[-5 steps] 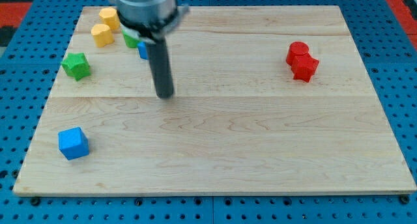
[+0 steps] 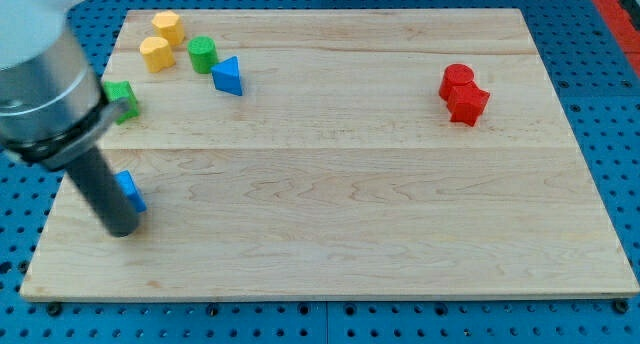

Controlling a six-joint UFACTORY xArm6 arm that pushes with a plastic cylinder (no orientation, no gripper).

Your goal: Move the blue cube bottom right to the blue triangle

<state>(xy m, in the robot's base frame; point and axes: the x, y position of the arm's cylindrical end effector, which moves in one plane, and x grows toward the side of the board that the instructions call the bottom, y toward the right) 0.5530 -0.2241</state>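
The blue cube lies near the board's lower left, mostly hidden behind the rod. My tip rests on the board just below and left of the cube, touching or nearly touching it. The blue triangle lies at the upper left of the board, far above and right of the cube.
Two yellow blocks and a green cylinder sit left of the triangle. A green block lies at the left edge, partly hidden by the arm. Two red blocks sit at the right. The wooden board ends just below the tip.
The arm swung from the board's upper middle down to the lower left. The tip now stands at the blue cube and covers most of it. The triangle is now uncovered.
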